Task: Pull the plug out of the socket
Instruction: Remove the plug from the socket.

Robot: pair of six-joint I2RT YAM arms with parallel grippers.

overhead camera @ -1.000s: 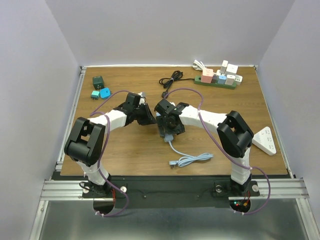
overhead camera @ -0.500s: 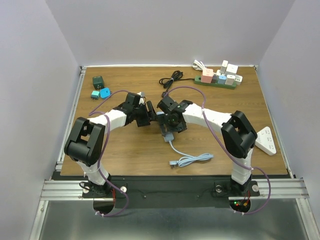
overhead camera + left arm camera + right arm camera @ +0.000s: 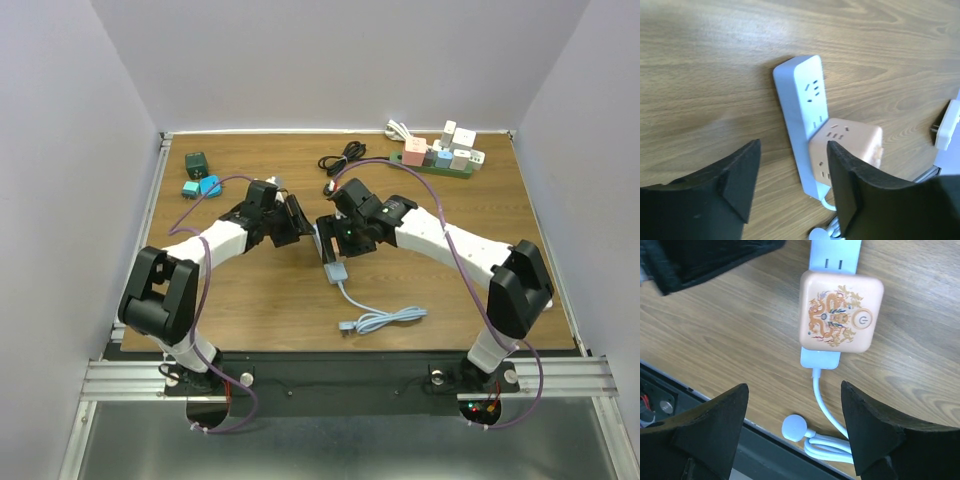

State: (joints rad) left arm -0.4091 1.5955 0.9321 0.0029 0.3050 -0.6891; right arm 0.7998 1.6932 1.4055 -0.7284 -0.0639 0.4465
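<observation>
The plug is a peach cube [image 3: 841, 311] with a dragon print and a power button, and it sits in the socket, a pale blue-white strip [image 3: 805, 110] lying flat on the wooden table. In the left wrist view the cube [image 3: 847, 150] sits near the strip's cable end. My left gripper [image 3: 792, 150] is open above the strip, with nothing between its fingers. My right gripper [image 3: 794, 387] is also open, hovering over the cube. From the top view, both grippers [image 3: 300, 222] [image 3: 335, 240] meet mid-table.
The strip's coiled cable [image 3: 382, 320] lies near the front edge. A green power strip with several adapters [image 3: 440, 158] and a black cord [image 3: 343, 158] sit at the back. A white strip [image 3: 530, 280] lies at the right. Small green and teal adapters [image 3: 200, 175] lie at the back left.
My left gripper has opened and drawn back slightly from the strip. The right arm has stretched out, its elbow swinging right, and its gripper has moved a little farther from the bases.
</observation>
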